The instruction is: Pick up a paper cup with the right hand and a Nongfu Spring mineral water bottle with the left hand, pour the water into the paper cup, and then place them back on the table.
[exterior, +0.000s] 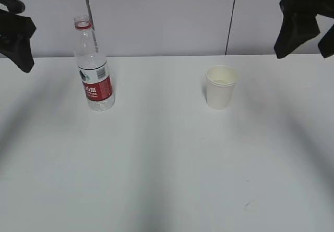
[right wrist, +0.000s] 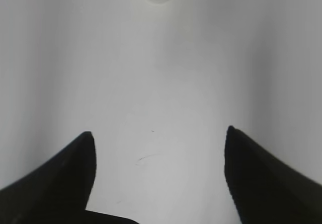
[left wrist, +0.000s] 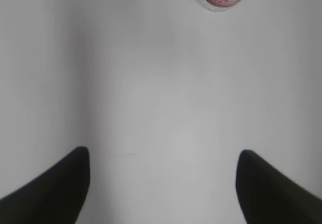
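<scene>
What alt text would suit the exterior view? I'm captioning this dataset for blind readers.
A capless mineral water bottle stands upright at left and a white paper cup at right on a white table. Two black robot arms hang at the upper corners, touching neither.

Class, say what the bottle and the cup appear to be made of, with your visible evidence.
Bottle: likely clear, glossy plastic, as the wall shows through it, with a red and white printed label. Cup: probably matte white paper, opaque, with a rolled rim.
</scene>
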Controlling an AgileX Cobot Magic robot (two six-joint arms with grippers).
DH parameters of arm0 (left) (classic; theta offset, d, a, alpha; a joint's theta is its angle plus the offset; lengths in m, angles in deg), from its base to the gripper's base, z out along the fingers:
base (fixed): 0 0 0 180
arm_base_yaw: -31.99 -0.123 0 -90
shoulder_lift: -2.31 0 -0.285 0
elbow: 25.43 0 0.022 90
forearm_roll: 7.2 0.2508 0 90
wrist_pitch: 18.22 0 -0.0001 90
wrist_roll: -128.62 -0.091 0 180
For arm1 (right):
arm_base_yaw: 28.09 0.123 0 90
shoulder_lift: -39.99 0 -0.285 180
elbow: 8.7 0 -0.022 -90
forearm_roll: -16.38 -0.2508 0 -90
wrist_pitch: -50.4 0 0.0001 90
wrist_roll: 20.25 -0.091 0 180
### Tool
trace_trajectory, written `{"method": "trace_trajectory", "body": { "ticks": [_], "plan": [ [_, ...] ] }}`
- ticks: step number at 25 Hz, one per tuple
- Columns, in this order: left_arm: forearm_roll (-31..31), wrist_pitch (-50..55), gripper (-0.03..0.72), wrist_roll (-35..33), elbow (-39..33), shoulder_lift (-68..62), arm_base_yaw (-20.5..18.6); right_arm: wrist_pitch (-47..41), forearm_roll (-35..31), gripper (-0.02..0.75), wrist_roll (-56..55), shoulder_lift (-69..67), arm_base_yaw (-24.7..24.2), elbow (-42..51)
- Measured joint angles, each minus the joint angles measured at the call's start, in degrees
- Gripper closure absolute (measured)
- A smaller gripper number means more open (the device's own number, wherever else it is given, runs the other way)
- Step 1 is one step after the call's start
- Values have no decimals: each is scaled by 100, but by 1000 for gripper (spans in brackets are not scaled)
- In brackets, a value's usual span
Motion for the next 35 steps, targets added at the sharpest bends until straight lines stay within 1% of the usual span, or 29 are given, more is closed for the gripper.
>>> {"method": "trace_trajectory", "body": {
  "ticks": [6, 11, 14, 16, 20, 27, 35],
  "plan": [
    [-13, 13, 144, 0, 0, 241, 0, 0, -13, 147, 21, 259, 0, 79],
    [-16, 26, 144, 0, -6, 785, 0, 0, -22, 147, 21, 998, 0, 670],
    [-85, 32, 144, 0, -210, 1244, 0, -15, -22, 147, 21, 1594, 0, 1117],
    [-185, 37, 144, -72, -459, 1615, 0, -13, -22, 147, 21, 1999, 0, 1408],
    [-290, 64, 144, -192, -1179, 2431, 0, -27, -26, 147, 35, 2872, 0, 1966],
    [-16, 104, 144, -199, -2363, 3962, 0, -52, -35, 147, 79, 4184, 0, 2829],
    [136, 142, 144, -199, -3594, 5778, 0, -89, -35, 147, 800, 5295, 0, 3435]
  ]
}}
